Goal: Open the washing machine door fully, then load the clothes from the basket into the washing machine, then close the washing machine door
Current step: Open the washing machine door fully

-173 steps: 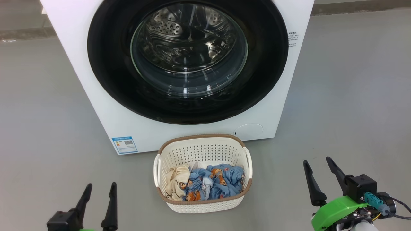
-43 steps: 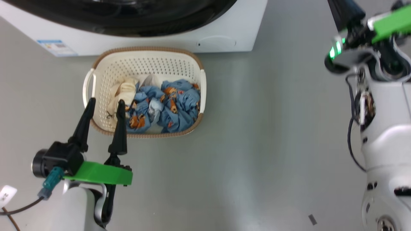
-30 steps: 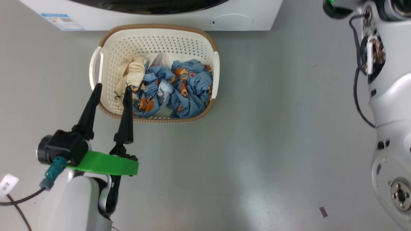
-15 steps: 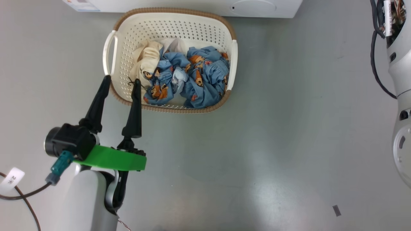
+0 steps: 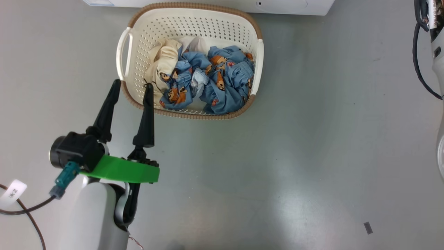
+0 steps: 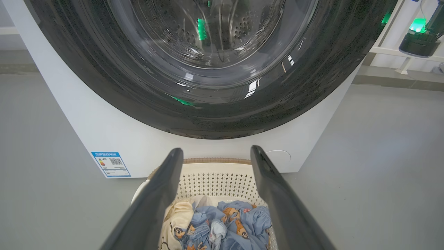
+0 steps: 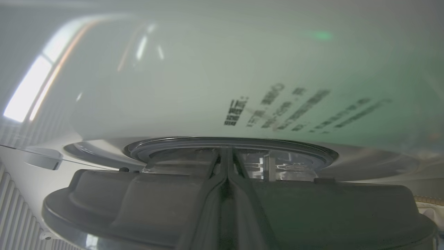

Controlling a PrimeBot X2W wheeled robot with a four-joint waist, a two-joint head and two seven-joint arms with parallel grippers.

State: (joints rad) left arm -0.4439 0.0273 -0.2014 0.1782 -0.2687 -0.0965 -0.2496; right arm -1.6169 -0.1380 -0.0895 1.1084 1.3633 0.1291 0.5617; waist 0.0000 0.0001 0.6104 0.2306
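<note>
Hovering by the near left corner of the basket [image 5: 194, 24], my left gripper [image 5: 133, 84] stands wide open with nothing between its two fingers. From the head view one tip shows outside the brown rim and the other over the inside. The clothes [image 5: 215, 80] lie heaped in the basket, light blue prints with a cream piece at the left (none of them touched by me). The basket sits on the grey floor [image 5: 277, 156] just in front of the washing machine [image 6: 104, 139], near its blue label [image 6: 111, 164]. The washing machine door [image 6: 208, 114] stands ajar in my left wrist view. My right gripper [image 7: 226, 156] is pressed closed, fingers together, close up to the machine's white front by some printed text; what its tips touch I cannot tell.
</note>
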